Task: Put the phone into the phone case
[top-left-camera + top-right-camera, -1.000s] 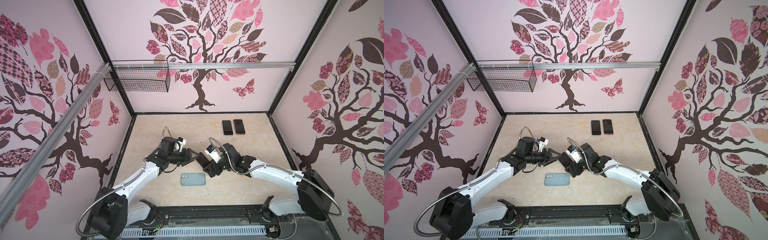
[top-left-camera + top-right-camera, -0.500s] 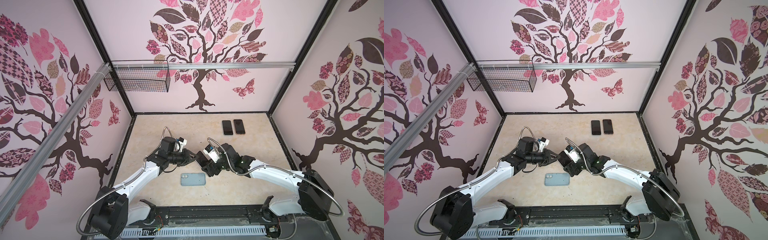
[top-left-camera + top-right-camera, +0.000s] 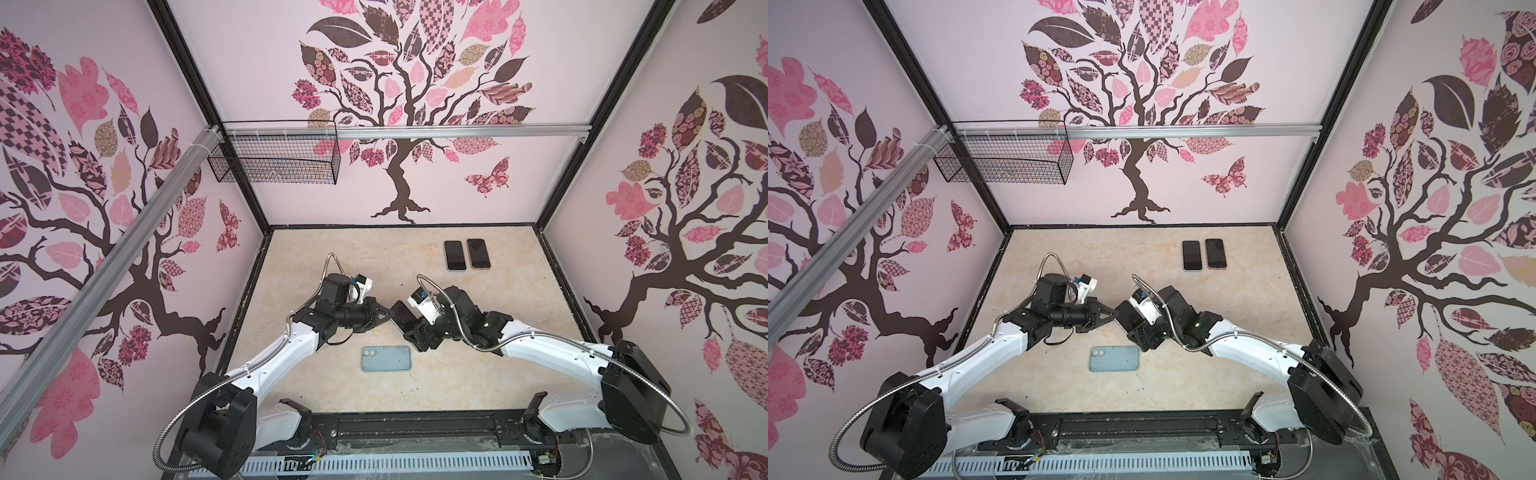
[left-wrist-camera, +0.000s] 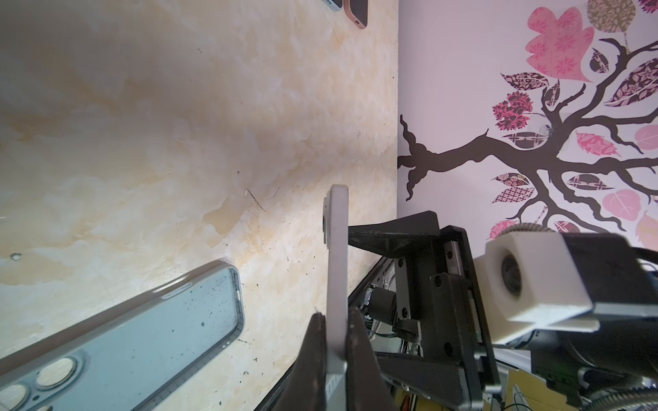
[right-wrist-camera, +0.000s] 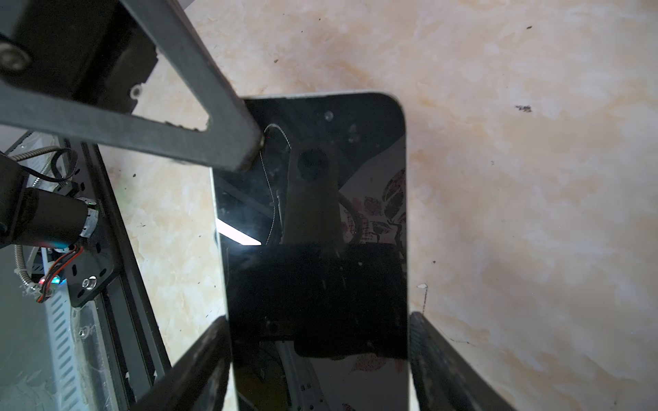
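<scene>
Phone (image 3: 401,316): 1, off table (image 3: 457,374); your left gripper (image 4: 336,332) clamps its edge, your right gripper (image 5: 318,318) clamps its 2 long sides. Case (image 3: 386,358): 1, flat on table.

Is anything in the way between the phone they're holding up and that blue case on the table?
Nothing visible. The phone hangs in the air, gripped by the left gripper and the right gripper; the phone case lies on bare table just nearer the robot's base. Two other phones lie far off.
</scene>
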Motion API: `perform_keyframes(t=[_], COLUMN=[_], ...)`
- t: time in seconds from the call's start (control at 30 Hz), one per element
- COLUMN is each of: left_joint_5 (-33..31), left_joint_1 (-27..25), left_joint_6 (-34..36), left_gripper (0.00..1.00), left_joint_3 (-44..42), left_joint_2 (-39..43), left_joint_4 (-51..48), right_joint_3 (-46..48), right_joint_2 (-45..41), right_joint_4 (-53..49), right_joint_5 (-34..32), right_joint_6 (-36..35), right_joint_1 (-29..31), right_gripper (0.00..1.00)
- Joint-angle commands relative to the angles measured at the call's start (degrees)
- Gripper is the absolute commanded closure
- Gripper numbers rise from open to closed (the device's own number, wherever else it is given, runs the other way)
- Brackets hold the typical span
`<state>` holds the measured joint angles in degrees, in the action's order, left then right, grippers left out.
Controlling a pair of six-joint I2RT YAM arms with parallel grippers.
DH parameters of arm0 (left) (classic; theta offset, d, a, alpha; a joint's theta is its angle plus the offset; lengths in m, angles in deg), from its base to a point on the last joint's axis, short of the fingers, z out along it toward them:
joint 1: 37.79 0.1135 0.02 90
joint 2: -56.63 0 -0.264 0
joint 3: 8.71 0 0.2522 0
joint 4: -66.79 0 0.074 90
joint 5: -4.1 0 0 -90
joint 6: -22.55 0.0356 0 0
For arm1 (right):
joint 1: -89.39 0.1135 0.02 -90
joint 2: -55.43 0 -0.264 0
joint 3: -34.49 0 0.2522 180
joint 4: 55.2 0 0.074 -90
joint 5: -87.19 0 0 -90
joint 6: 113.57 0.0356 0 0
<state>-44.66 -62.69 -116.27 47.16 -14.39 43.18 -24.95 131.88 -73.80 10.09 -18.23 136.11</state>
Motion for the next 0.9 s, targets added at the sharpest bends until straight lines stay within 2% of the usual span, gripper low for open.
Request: perform_keyframes(t=[0.0, 0.03, 0.07, 0.1, 0.13, 0.2, 0.33, 0.53, 0.73, 0.87], left_joint_5=[-0.61, -1.62, -2.34, -2.66, -2.87, -3.59, -7.29, -11.93, -15.53, -17.62], left_joint_1=[-0.22, -0.22, -0.15, -0.14, -0.06, 0.19, 0.56, 0.92, 0.91, 0.91], left_joint_6=[-0.66, -0.66, -0.66, -0.59, -0.56, -0.58, -2.25, -8.92, -9.61, -10.82], left_gripper=[1.00, 1.00, 1.00, 1.00, 1.00, 1.00, 1.00, 1.00, 1.00, 1.00], left_joint_3=[0.18, -0.30, -0.81, -1.28, -1.85, -2.58, -5.35, -13.45, -17.17, -18.69], left_joint_2=[1.95, 2.69, 3.31, 4.02, 4.77, 6.24, 11.23, 20.06, 28.08, 31.90], left_joint_4=[1.60, 1.78, 2.12, 2.54, 3.08, 3.67, 6.64, 18.56, 21.36, 21.78], right_joint_3=[2.38, 4.41, 6.65, 8.06, 9.11, 9.89, 13.74, 20.02, 24.05, 24.20], right_joint_2=[-7.76, -9.97, -12.04, -13.89, -15.76, -17.93, -21.52, -21.82, -11.87, -5.24], right_joint_4=[5.54, 7.48, 9.59, 10.41, 10.59, 9.44, 11.97, 25.65, 46.80, 59.30], right_joint_5=[-6.09, -8.46, -9.72, -10.07, -10.17, -8.65, 0.05, 7.75, 14.21, 18.73], right_joint_6=[3.36, 5.29, 6.78, 7.76, 9.20, 12.86, 21.81, 35.45, 51.12, 56.84], right_joint_1=[0.24, 0.19, -0.08, -0.35, -0.90, -3.04, -9.50, -10.30, -10.35, -10.37], right_gripper=[0.44, 0.24, 0.09, 0.01, 0.00, 0.00, 0.00, 0.01, 0.22, 0.34])
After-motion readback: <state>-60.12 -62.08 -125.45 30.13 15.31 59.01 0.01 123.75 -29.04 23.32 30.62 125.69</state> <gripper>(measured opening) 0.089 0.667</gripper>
